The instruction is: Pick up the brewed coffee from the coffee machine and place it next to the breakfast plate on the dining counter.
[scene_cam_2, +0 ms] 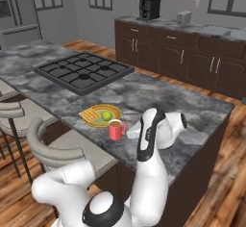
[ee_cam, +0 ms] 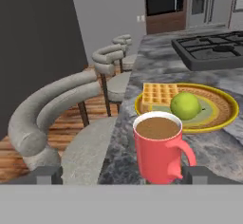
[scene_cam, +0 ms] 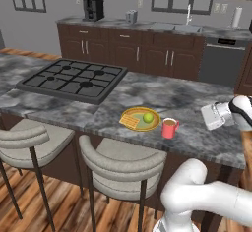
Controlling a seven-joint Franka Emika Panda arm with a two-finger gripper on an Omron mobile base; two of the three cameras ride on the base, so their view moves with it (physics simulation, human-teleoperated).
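Observation:
The brewed coffee is a red mug (scene_cam: 169,128) standing upright on the dining counter (scene_cam: 197,140), just right of the breakfast plate (scene_cam: 141,119). That yellow plate holds a green fruit and a waffle piece. In the hand view the mug (ee_cam: 159,149) stands close in front with its handle to the right and brown coffee at the rim, and the plate (ee_cam: 216,118) lies behind it. My gripper (scene_cam: 206,118) hovers to the mug's right, apart from it, open and holding nothing; its fingertips (ee_cam: 199,174) flank the mug in the hand view. The black coffee machine (scene_cam: 93,9) stands on the far counter.
A black gas cooktop (scene_cam: 74,78) is set into the dining counter left of the plate. Three grey padded stools (scene_cam: 123,167) stand along the counter's near edge. A silver toaster (scene_cam: 131,15) and a sink sit on the back counter.

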